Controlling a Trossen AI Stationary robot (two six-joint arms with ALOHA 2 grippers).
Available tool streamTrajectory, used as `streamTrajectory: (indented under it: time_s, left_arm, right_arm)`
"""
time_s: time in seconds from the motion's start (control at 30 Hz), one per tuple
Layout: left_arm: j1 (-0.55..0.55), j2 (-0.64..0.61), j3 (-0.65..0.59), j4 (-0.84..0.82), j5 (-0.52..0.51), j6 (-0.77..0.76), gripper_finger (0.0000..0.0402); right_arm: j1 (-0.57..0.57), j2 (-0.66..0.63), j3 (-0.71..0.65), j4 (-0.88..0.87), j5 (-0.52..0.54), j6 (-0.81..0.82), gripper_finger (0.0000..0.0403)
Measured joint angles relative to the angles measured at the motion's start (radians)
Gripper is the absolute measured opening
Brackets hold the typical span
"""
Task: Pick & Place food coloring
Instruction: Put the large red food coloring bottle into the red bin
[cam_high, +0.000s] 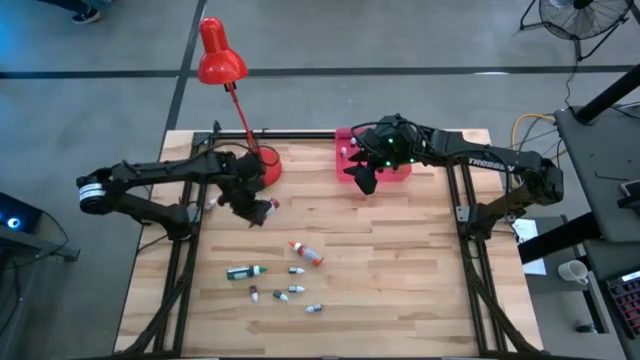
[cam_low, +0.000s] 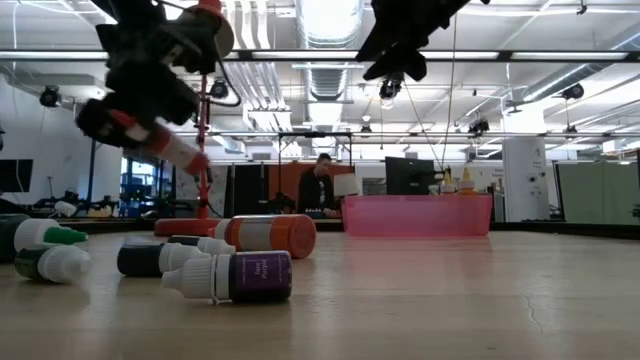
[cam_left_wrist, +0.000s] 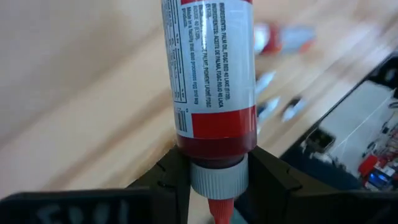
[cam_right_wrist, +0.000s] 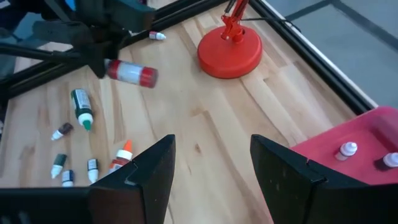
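A food coloring tube (cam_right_wrist: 132, 73), white with red bands, hangs over the table's left half, with my left gripper (cam_high: 255, 205) shut on it. Other food coloring lies on the near middle of the table: an orange-red bottle (cam_high: 305, 252), a dark green one (cam_high: 243, 271) and several tiny ones (cam_high: 297, 290). My right gripper (cam_high: 365, 180) stands open and holds nothing, high over the near left corner of the pink tray (cam_high: 400, 170). Two small bottles (cam_right_wrist: 346, 149) stand in the tray. My left gripper pinches the tube at its cap end, on the grey collar and the red band beside it (cam_left_wrist: 217, 155), between its two fingers. The red nozzle (cam_left_wrist: 219, 211) points back between the fingers. The tube sticks out ahead of the fingers, slanting down, clear of the table.
A red desk lamp stands with its base (cam_high: 265, 165) at the far left of the table, close behind my left gripper, and its head (cam_high: 218, 55) beyond the far edge. A tiny bottle (cam_right_wrist: 155, 36) lies near the left frame rail. Bare wood lies between the bottles and the tray.
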Motion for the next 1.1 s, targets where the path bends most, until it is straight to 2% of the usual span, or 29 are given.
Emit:
streamTrajectory:
  time_s: [0.23,0.47,0.63,0.8,0.93,1.1]
  left_arm:
    - [-0.014,0.004,-0.008,-0.242,0.074,-0.025,0.0099]
    - [-0.093,0.062,-0.008,-0.359,0.237,-0.057,0.0099]
    - [-0.146,0.162,-0.008,-0.378,0.325,-0.037,0.01]
    - [-0.156,0.316,-0.008,-0.377,0.358,0.045,0.01]
    - [-0.155,0.425,-0.003,-0.412,0.436,0.141,0.01]
    - [-0.155,0.521,0.001,-0.494,0.416,0.235,0.01]
  right_arm:
    - [0.0,0.0,-0.01,-0.003,0.0,0.06,0.0201]
    - [0.0,0.0,-0.015,-0.004,0.0,0.099,0.0201]
    - [0.0,0.0,-0.022,-0.006,0.0,0.121,0.0201]
    - [0.0,0.0,-0.042,-0.006,0.0,0.145,0.0201]
    - [0.0,0.0,-0.065,-0.011,0.0,0.154,0.0201]
    - [0.0,0.0,-0.074,-0.06,0.0,0.163,0.0201]
